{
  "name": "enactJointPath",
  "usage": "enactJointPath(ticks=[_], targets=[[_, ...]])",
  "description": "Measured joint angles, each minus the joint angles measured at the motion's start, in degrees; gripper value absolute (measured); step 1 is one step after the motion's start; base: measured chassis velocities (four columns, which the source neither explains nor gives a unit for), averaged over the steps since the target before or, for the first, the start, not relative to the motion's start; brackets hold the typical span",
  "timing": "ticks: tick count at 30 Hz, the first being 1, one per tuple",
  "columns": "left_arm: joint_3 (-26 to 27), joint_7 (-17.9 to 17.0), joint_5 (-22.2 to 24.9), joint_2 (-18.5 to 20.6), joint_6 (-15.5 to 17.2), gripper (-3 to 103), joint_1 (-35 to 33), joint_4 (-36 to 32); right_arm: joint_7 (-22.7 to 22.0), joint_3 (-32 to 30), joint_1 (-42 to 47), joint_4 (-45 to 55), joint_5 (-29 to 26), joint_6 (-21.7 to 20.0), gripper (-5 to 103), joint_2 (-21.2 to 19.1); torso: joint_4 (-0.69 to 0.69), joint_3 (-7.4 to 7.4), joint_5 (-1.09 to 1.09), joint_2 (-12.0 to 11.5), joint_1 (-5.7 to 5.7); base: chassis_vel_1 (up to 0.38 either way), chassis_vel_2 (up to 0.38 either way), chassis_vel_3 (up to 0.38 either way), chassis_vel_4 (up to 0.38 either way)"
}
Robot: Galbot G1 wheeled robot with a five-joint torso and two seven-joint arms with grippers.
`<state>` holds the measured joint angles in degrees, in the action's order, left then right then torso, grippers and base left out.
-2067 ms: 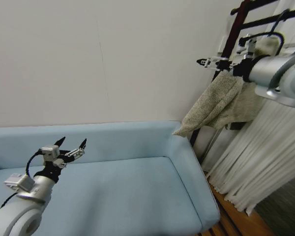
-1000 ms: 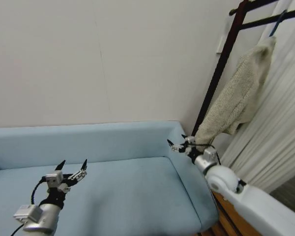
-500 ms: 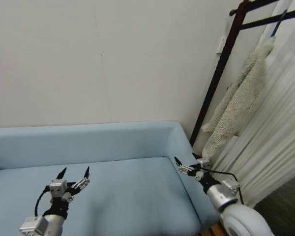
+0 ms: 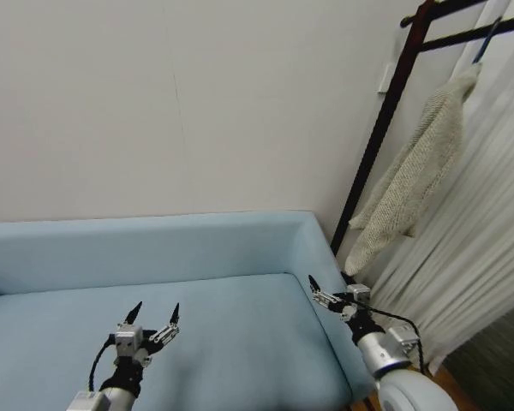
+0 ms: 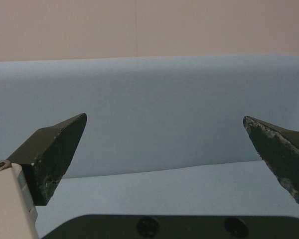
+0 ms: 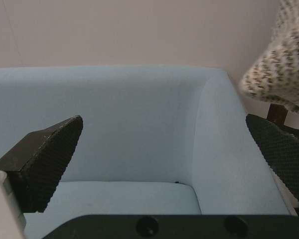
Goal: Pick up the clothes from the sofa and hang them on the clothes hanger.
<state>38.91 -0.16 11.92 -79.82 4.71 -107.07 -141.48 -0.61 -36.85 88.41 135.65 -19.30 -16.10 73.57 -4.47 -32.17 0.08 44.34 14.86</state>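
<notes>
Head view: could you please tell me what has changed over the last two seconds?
The right pincer left the knitted garment at the rack and dropped to the sofa armrest, open. The left pincer sank lower over the seat, open. The garment stays hanging; the sofa is unchanged.

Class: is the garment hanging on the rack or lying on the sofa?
Hanging: the garment drapes from the rack, clear of the sofa. Left end effector and right end effector hover open, empty.
</notes>
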Motion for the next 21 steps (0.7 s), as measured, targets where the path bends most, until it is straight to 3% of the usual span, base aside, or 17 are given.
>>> enactJointPath(ticks=[21], targets=[[2.1, -0.5, -0.2, 0.9, 2.0, 100, 0.8, -1.8, -0.5, -1.2, 1.4, 2.6, -3.2, -0.5, 100, -2.2, 0.0, 0.0, 0.0, 0.0, 0.0, 0.0, 0.0, 0.0, 0.0]])
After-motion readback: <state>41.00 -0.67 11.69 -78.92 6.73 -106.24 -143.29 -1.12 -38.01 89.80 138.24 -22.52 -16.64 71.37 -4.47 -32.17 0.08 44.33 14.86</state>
